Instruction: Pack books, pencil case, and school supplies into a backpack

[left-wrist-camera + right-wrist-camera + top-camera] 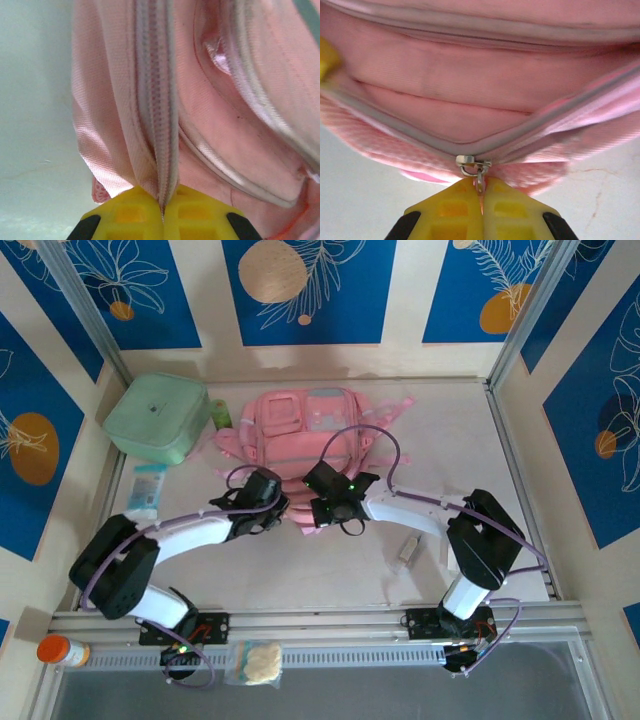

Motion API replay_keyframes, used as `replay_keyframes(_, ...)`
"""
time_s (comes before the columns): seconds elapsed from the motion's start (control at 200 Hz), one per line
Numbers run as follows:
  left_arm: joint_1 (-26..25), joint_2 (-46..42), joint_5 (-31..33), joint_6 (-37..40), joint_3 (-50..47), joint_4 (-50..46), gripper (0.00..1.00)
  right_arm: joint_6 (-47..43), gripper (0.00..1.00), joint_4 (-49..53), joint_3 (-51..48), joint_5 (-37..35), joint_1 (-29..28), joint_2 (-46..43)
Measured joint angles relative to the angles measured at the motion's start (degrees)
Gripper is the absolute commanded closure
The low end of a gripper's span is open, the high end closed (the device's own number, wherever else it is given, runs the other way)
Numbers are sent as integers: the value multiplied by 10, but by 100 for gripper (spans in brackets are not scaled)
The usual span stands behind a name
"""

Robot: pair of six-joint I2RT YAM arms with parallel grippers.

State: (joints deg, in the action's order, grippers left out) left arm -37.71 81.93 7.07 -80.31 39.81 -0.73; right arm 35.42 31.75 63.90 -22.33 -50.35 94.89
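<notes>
Pink backpack | left hand: clamps zipper seam | right hand: clamps zipper pull

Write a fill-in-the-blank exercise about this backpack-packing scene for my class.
1. The backpack is ____ in colour.
2. The square green box lies to the backpack's ____.
3. The right end effector pinches the metal pull of the backpack's ____.
4. The left end effector grips the backpack's edge with ____ fingers.
Missing words: pink, left, zipper, yellow.

From above and behind we look down on the table; both wrist views sit tight against the backpack, seen overhead too.
</notes>
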Motion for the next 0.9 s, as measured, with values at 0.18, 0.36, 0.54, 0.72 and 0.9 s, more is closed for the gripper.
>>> replay_keyframes(0.18,129,-107,-55,115,-40,-56,100,-10,100,12,-14,-7,37,-26)
replay_keyframes(0.36,263,-93,-143,240,-13,-112,100,-35,100,2,-14,32,33,-32)
replay_keyframes(0.54,300,-74,-163,308,21,-132,50,-42,100,-21,-5,73,15,-18)
replay_keyframes(0.72,240,-178,-147,258,-14,-125,33,-39,100,-28,-5,76,10,-14)
replay_keyframes(0.9,49,-226,-89,87,-78,-72,27,-37,100,-35,-7,76,10,-13)
